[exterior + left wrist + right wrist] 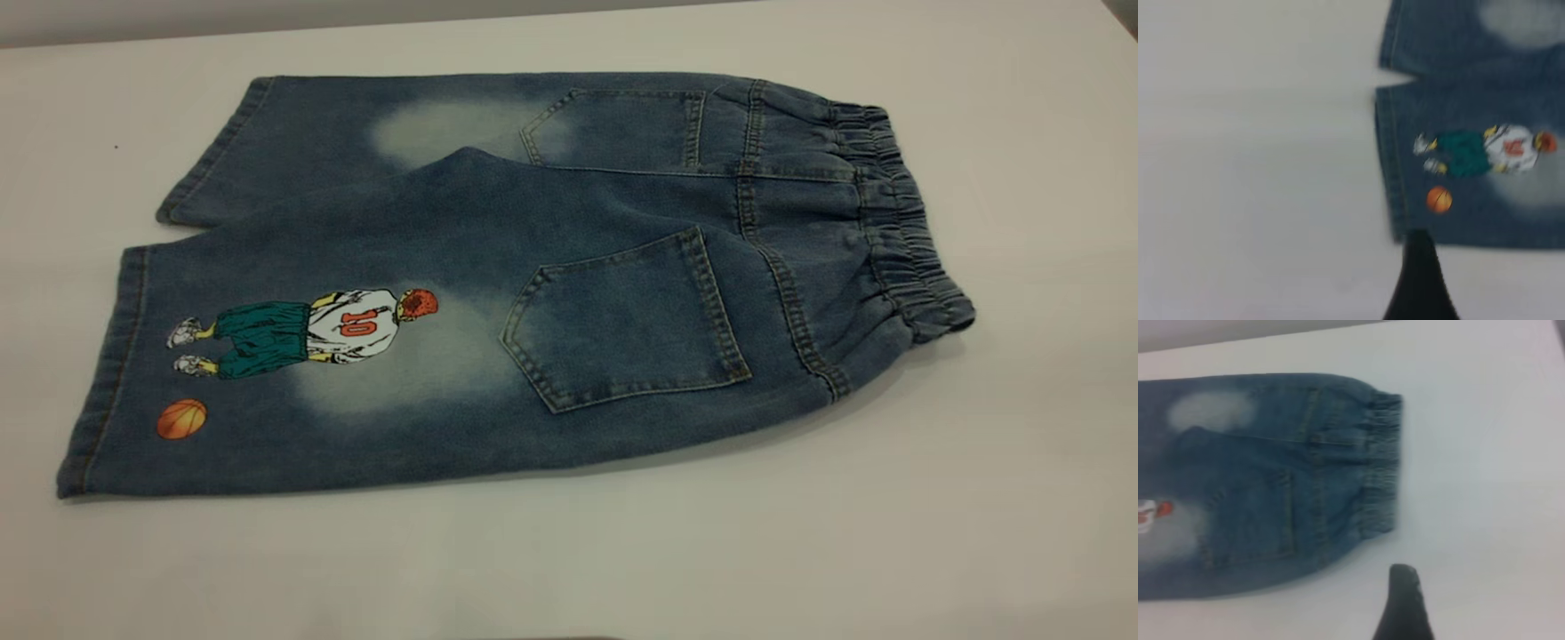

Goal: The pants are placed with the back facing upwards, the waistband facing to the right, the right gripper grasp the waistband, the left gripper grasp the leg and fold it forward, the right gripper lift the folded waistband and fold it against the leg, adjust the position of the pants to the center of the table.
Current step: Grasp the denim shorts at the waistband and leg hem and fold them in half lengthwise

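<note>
Bare table (1022, 498) around flat pants (498, 293)

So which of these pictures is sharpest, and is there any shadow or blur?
Exterior view: sharpest, with stitching on the pants crisp and a soft shadow on the table under the waistband. Left wrist view: blurred, the player print smeared. Right wrist view: soft, the waistband's gathers hazy.

Table (978, 533): plain white-grey surface, evenly lit. Grey wall strip (133, 18) behind its far edge.
</note>
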`<move>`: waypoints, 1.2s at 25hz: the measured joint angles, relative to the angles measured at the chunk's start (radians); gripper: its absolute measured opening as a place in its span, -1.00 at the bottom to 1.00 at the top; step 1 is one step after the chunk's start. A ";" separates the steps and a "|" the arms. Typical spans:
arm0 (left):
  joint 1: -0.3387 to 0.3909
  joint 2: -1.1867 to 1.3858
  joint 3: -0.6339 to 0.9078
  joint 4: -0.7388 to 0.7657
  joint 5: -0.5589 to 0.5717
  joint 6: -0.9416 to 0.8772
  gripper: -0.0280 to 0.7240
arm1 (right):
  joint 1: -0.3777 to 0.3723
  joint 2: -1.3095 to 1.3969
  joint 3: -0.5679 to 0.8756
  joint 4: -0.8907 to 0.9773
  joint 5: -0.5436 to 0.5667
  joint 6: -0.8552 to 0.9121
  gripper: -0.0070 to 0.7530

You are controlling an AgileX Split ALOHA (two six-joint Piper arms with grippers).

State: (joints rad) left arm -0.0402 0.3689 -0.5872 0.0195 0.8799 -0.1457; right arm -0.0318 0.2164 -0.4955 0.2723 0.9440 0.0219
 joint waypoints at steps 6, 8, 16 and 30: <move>0.000 0.249 0.000 -0.083 -0.243 0.004 0.33 | 0.000 0.299 0.000 0.197 -0.184 -0.204 0.25; 0.000 0.344 0.000 -0.096 -0.277 0.005 0.33 | 0.000 0.394 0.000 0.265 -0.223 -0.282 0.25; 0.000 0.649 0.000 -0.161 -0.452 0.004 0.33 | 0.000 0.731 0.000 0.507 -0.404 -0.558 0.25; 0.000 0.880 -0.005 -0.178 -0.654 0.004 0.33 | 0.000 1.128 -0.001 0.814 -0.540 -0.755 0.29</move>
State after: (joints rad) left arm -0.0402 1.2492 -0.5918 -0.1581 0.2261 -0.1413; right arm -0.0318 1.3440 -0.4966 1.0864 0.4042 -0.7336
